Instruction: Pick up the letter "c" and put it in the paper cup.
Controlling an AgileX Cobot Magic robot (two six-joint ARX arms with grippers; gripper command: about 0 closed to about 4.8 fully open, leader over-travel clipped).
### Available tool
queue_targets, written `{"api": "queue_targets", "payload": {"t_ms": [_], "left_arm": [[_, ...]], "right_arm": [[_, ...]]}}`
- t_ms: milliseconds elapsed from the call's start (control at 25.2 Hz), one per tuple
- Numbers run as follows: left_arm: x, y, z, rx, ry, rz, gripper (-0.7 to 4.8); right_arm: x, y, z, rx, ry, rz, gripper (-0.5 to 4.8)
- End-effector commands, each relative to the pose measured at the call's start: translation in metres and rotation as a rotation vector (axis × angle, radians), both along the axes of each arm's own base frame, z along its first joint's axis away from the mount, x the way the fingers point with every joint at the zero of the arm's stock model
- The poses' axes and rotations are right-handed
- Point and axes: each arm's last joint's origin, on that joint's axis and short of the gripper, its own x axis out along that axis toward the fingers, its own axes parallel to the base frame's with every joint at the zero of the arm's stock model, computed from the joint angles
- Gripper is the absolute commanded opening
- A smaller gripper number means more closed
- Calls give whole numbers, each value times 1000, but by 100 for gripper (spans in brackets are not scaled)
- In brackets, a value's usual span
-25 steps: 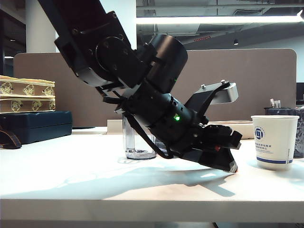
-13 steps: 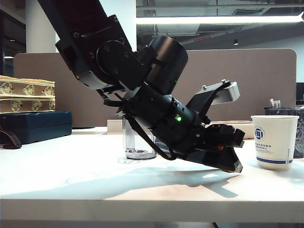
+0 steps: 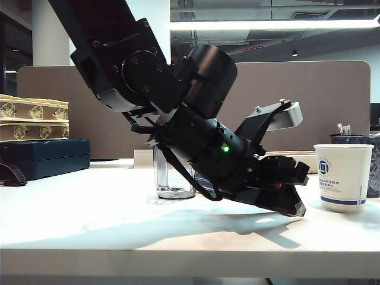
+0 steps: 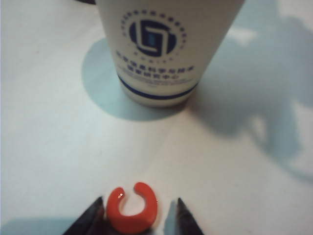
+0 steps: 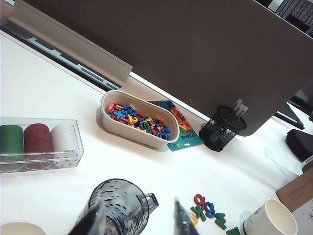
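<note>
On the white counter (image 3: 107,225) near the exterior view's right edge stands one paper cup (image 3: 343,177), upright, and the left pincer (image 3: 294,205) hangs low just beside it, tilted steeply down toward the surface. One clear plastic cup (image 3: 172,175) stands behind the arm. The right wrist view adds more: one oval tray (image 5: 137,121) heaped with coloured plastic letters, one clear case (image 5: 39,144) holding three stacks of chips, green, dark red and white, one black mesh pen holder (image 5: 223,128), one grey angular cup (image 5: 120,205), and a small loose cluster of letters (image 5: 208,210) lying near the paper cup (image 5: 270,219).

Compared with a second ago, the left pincer sits slightly farther toward the paper cup and at about the same height off the counter; the cup itself has not shifted.

The letter "c" (image 4: 132,209) is a small red-orange ring with a gap that faces the paper cup (image 4: 159,49). It lies flat on the counter between the left pincer's (image 4: 138,218) two dark fingertips (image 4: 182,213), which stand apart on either side without clamping it. The right pincer (image 5: 139,218) hangs partly open above the grey cup, holding nothing.
</note>
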Motion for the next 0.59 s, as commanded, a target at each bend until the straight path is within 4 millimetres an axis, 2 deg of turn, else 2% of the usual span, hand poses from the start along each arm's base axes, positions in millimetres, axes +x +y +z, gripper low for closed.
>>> {"api": "queue_targets", "payload": {"t_ms": [40, 238, 595], "left_arm": [[2, -2, -5, 15, 9, 8, 184], [5, -6, -5, 19, 13, 6, 184], [1, -2, -13, 96, 72, 3, 184]], "right_arm": [[-1, 0, 3, 1, -13, -3, 181], [-2, 0, 4, -5, -20, -6, 181], [-5, -1, 5, -23, -31, -23, 181]]}}
